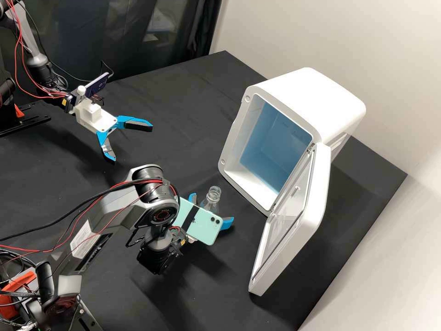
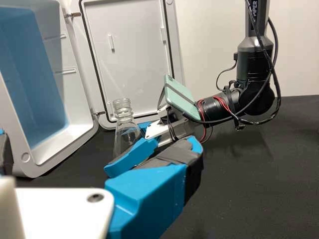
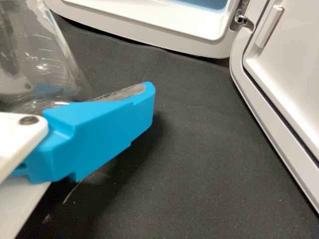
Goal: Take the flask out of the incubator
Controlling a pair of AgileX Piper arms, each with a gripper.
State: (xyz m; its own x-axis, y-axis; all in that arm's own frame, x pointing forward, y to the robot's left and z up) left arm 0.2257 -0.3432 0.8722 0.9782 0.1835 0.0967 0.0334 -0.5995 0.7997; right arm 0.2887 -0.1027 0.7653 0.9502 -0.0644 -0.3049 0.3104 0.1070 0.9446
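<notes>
Grips the flask (image 1: 212, 195) upright in the right tool (image 1: 210, 210), closed snugly on its body, just outside the incubator (image 1: 317, 101), near the open door (image 1: 294, 230). Holds the left tool (image 1: 128, 140) spread wide and empty, well apart, above the bench (image 1: 193, 92).

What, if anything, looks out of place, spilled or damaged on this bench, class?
Nothing stands out. The flask stands upright and unbroken in the right claw, outside the incubator, whose door hangs open; no spill shows on the bench.
</notes>
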